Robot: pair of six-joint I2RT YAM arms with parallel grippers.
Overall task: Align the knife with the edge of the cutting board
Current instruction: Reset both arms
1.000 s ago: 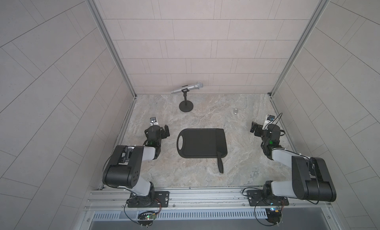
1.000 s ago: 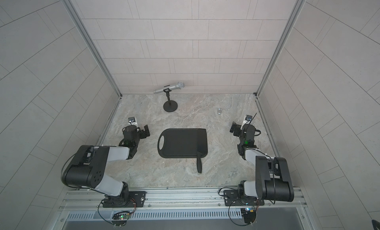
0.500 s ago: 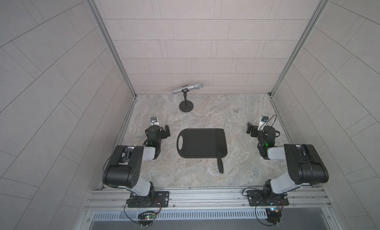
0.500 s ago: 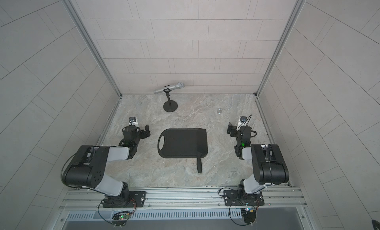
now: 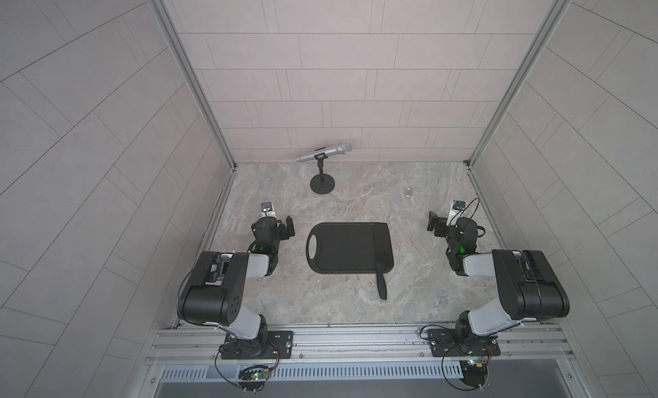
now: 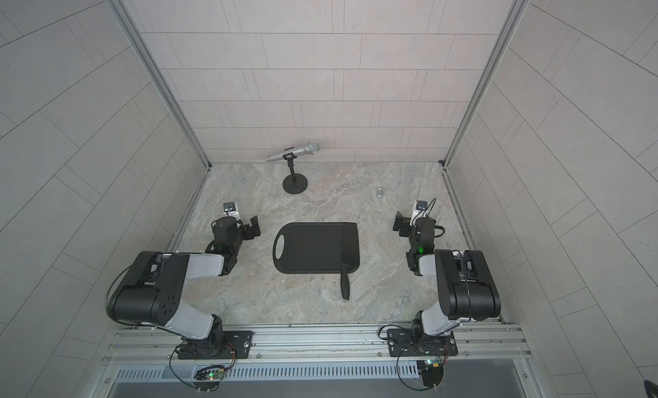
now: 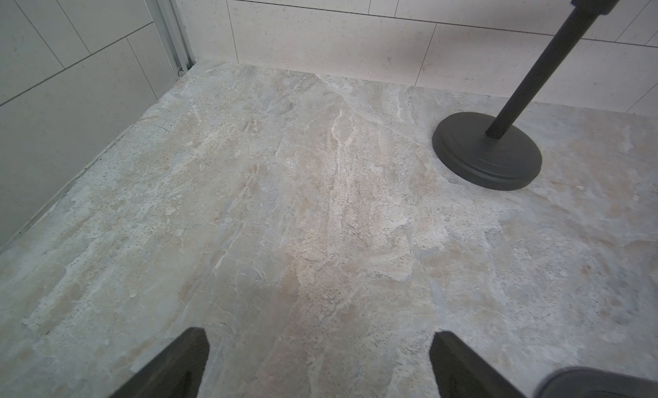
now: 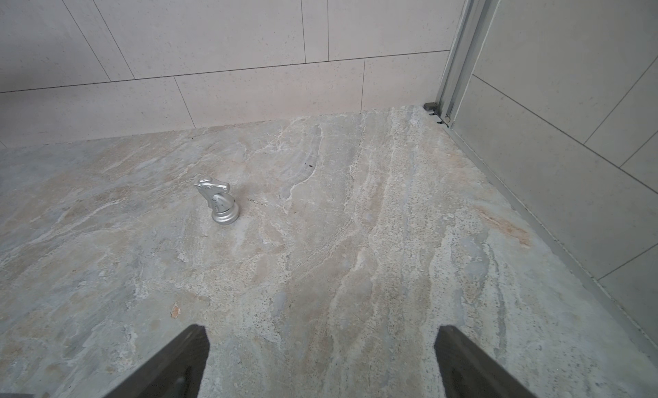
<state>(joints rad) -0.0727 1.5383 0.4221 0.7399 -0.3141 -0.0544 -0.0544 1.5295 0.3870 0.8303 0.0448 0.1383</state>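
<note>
The black cutting board lies flat mid-table, its handle hole at the left end. The black knife rests near the board's right end. Its blade is on the board and hard to tell apart from it, and its handle sticks out over the near long edge onto the stone. My left gripper hovers left of the board, open and empty. My right gripper is right of the board, open and empty. The left wrist view shows a corner of the board, but no knife.
A microphone stand stands at the back, behind the board. A small silver chess knight stands at the back right, ahead of my right gripper. Tiled walls close in three sides of the table.
My right gripper has shifted left toward the board and its elbow has swung round. The left arm, board and knife have stayed put.
</note>
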